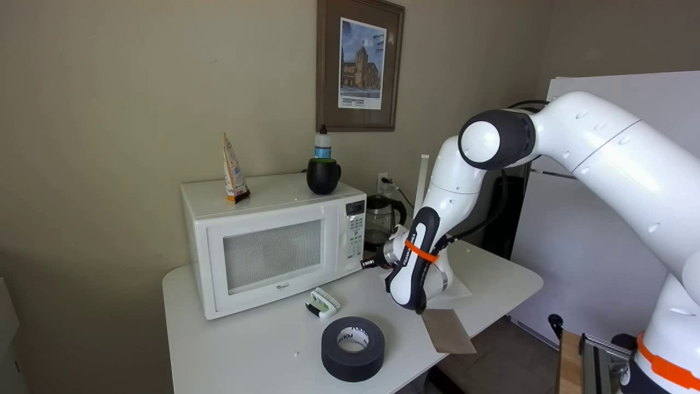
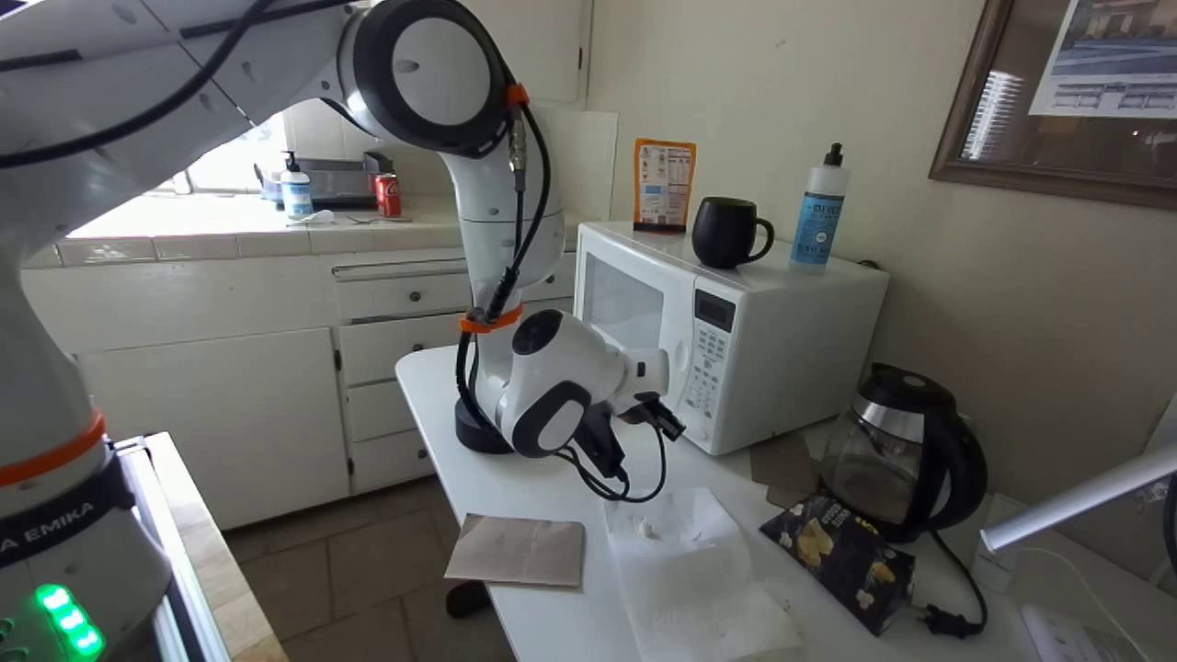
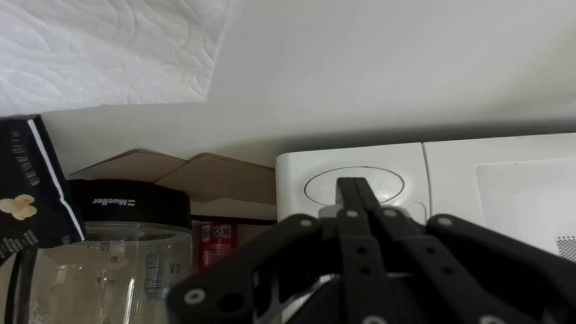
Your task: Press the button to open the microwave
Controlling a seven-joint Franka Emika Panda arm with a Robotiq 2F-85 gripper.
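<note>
The white microwave stands on the white table with its greyish window door shut. It also shows in an exterior view and in the wrist view. The oval button is at the bottom of the control strip. My gripper is shut and empty, with both fingertips together in front of the oval button, covering part of it. In both exterior views the gripper is at the lower corner of the control strip. I cannot tell whether the fingertips touch the button.
A black mug, a bottle and a snack pouch stand on the microwave. A glass kettle and popcorn bag are beside it. A tape roll and brush lie in front.
</note>
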